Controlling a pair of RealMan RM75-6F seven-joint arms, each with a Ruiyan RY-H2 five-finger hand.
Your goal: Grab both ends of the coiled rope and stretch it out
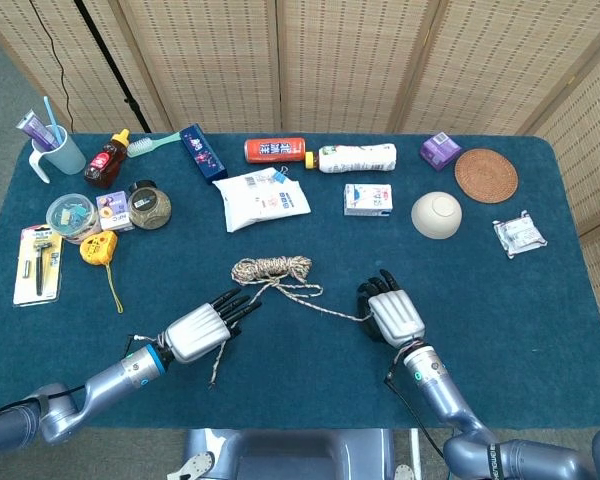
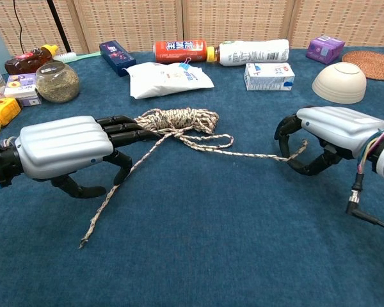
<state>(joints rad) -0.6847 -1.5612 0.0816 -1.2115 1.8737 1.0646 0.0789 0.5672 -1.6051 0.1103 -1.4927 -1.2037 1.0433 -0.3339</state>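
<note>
Rope lies coiled near the middle of the blue worktop, one tail trailing toward the robot's left side and the other running out to the right. The step in hand is taking hold of the two ends.

The right robot hand sits at the right tail's tip with its fingers curled around it; I judge this end held, with the rope in view within the fingers, below the palm. The left robot hand is spread, fingers pointing at the coil and lying over the left tail without closing on it.

Next, the left robot hand needs to close on its strand, ideally nearer the loose tip, which lies well behind the palm toward the robot. Only then can both arms draw apart.

The chest view shows the strand passing beneath the left fingers and the curl of the right fingers. The head view shows both hands only from above, but gives the whole layout: bottles, a bowl and packets along the far side.
</note>
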